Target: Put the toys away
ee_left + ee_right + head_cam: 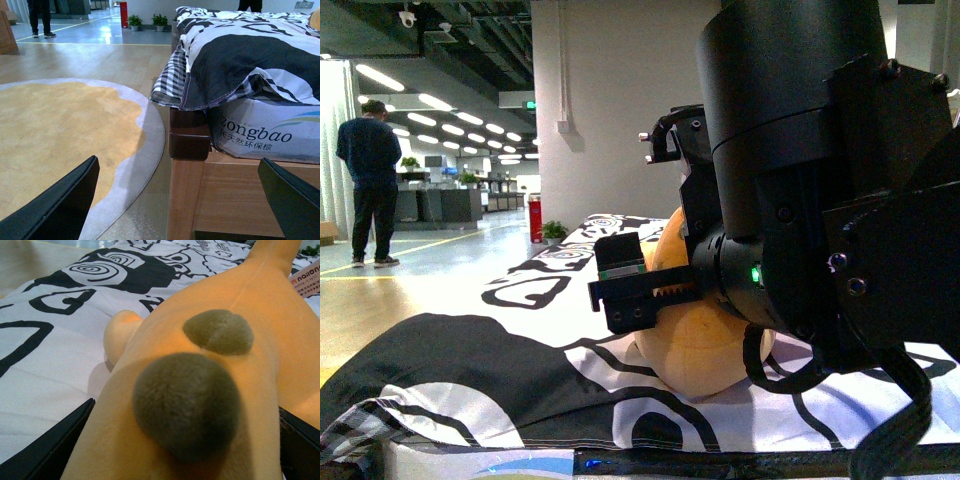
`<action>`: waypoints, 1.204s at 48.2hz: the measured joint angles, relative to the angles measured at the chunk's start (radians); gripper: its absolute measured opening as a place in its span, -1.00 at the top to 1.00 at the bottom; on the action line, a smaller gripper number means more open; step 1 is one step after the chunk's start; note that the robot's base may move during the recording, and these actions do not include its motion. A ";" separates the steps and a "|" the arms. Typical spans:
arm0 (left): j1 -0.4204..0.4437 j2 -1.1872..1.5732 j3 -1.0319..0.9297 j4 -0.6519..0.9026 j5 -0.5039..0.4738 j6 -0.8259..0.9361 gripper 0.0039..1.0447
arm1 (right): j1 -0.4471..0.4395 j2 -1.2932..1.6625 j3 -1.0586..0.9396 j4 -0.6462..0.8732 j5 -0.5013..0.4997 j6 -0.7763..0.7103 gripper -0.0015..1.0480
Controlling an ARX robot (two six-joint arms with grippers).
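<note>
The toy (705, 355), a rounded orange-yellow plush, lies on the black-and-white duvet (470, 380) of the bed (189, 142), a little in from the bed's near edge as the front view shows it. The right arm (800, 150) fills much of that view, and its end rests against the toy's side.

In the right wrist view, the right tool (185, 445) is spread wide, with one black finger on each side of the toy's body. The toy fills the gap between them. Whether the fingers press into the plush cannot be told. Two fuzzy grey-brown pads (187, 405) stand out on the orange fur, and a white tag (306, 277) with pink print shows at the toy's far end.

The left tool (177, 210) hangs low beside a corner of the bed, its fingers (60, 205) wide apart with nothing between them. Below it are the wooden floor (90, 62) and a round yellow rug (55, 140) with a pale grey border. The duvet droops over the corner of a white mattress (260, 137) with printed lettering.

Well beyond the bed, a person (370, 180) in dark clothes stands on the glossy floor, and a red fire extinguisher (535, 220) stands by the wall next to potted plants (134, 21).
</note>
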 joint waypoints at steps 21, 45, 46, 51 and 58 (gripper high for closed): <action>0.000 0.000 0.000 0.000 0.000 0.000 -0.89 | -0.043 -0.124 -0.064 -0.019 -0.132 0.095 0.30; 0.000 0.000 0.000 0.000 0.000 0.000 -0.89 | -0.327 -0.880 -0.492 -0.047 -0.711 0.183 0.83; 0.000 0.000 0.000 0.000 0.000 0.000 -0.89 | -0.349 -0.929 -0.528 -0.050 -0.753 0.193 0.83; 0.000 0.000 0.000 0.000 0.000 0.000 -0.89 | -0.444 -1.091 -0.649 -0.056 -0.875 0.232 0.83; 0.000 0.000 0.000 0.000 0.000 0.000 -0.89 | -0.575 -1.256 -0.772 -0.071 -0.995 0.297 0.83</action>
